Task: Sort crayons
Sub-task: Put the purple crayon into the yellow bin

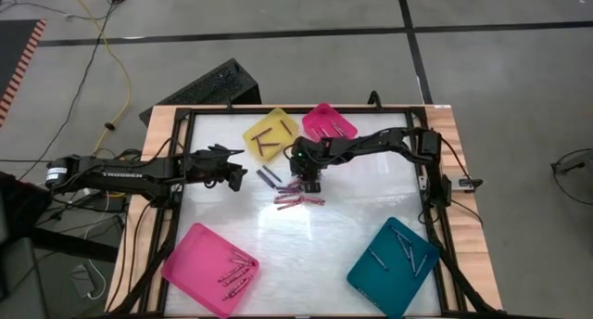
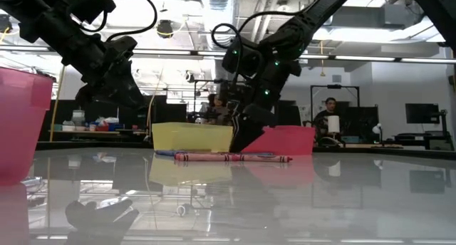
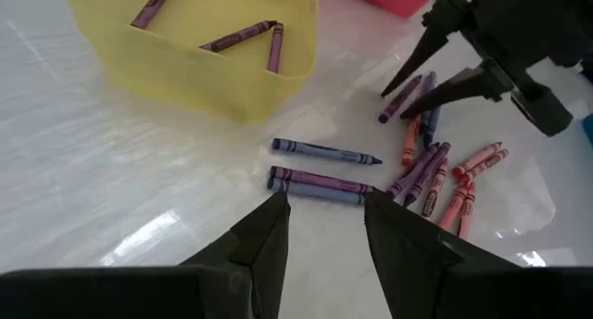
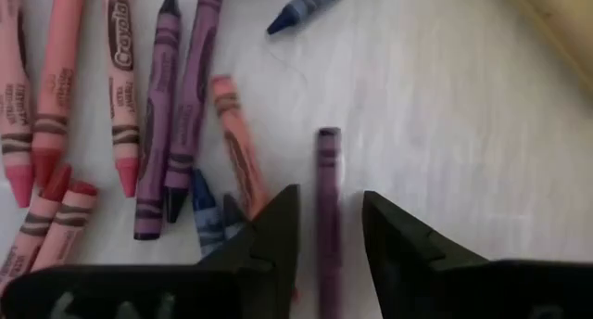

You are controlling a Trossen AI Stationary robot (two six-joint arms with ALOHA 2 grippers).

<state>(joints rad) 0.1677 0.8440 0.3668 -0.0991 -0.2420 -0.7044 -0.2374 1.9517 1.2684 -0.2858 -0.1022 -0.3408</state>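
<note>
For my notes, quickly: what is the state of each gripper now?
Left gripper: open, holding nothing, above the table.
Right gripper: open, fingers astride a purple crayon, not gripping it.

The right gripper (image 4: 329,231) hangs with its fingers parted on either side of 1 purple crayon (image 4: 327,208), beside a loose cluster of pink and purple crayons (image 4: 139,106).

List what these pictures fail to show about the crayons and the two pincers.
- High view: the right pincer hides part of the crayon pile.
- Right wrist view: purple crayon runs between the fingers, its lower end cut off; grip unclear.
- Low view: yellow tray wall hides its contents.
- Left pincer: open, empty.
</note>
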